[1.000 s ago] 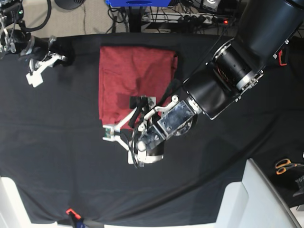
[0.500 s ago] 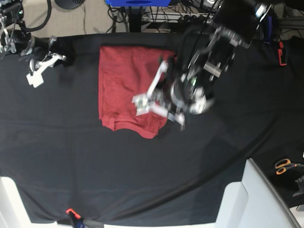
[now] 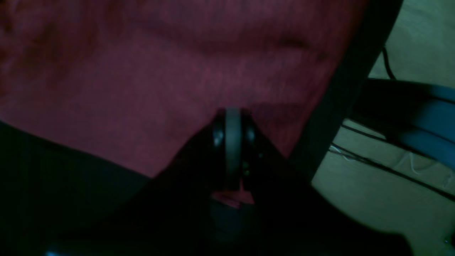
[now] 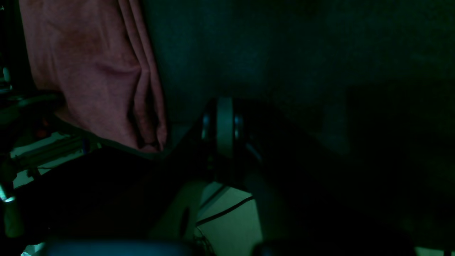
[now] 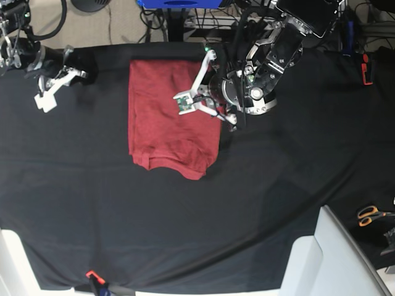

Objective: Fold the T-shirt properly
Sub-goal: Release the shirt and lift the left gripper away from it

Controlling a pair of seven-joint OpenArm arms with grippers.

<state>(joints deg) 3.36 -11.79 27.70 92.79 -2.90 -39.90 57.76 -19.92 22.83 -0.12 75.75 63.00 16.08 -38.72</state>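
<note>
No text, label, brand, number or sign can be read in any view; the red T-shirt (image 5: 166, 123) under the left arm's jaws is plain, and the black surface (image 5: 278, 185) bears nothing legible.

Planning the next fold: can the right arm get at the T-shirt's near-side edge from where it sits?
Probably yes. The right end effector hovers shut over bare black cloth beside the T-shirt, nothing between them.
</note>
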